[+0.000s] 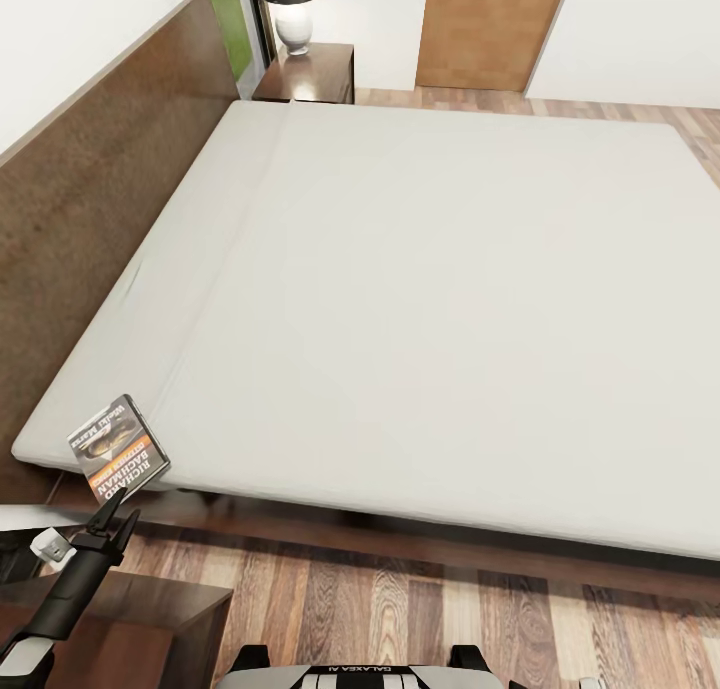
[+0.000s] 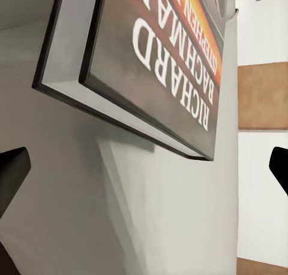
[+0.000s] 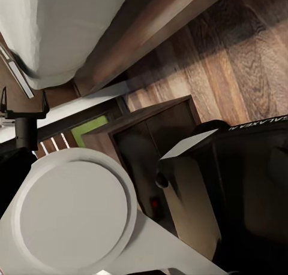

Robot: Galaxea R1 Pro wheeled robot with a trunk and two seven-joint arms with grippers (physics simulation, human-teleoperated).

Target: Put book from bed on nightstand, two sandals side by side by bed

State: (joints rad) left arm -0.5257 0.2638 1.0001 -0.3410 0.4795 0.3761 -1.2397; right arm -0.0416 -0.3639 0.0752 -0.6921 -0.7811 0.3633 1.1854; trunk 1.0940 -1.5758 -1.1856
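The book (image 1: pixel 118 447) lies tilted on the near left corner of the bed's pale mattress (image 1: pixel 430 299), its cover with orange band and white lettering facing up. My left gripper (image 1: pixel 125 507) is open just below the mattress edge, its black fingers pointing up at the book without touching it. In the left wrist view the book (image 2: pixel 150 65) looms close ahead, and the open left gripper (image 2: pixel 144 167) shows a dark fingertip at each side. One nightstand (image 1: pixel 150 599) stands right under my left arm, the other nightstand (image 1: pixel 310 74) beyond the bed's far corner. The sandals are out of view.
The brown headboard (image 1: pixel 90 179) runs along the bed's left side. A lamp (image 1: pixel 292 9) stands on the far nightstand, with a wooden door (image 1: pixel 490 29) behind. Wood-plank floor (image 1: pixel 450 609) lies between my base and the bed frame (image 3: pixel 144 35).
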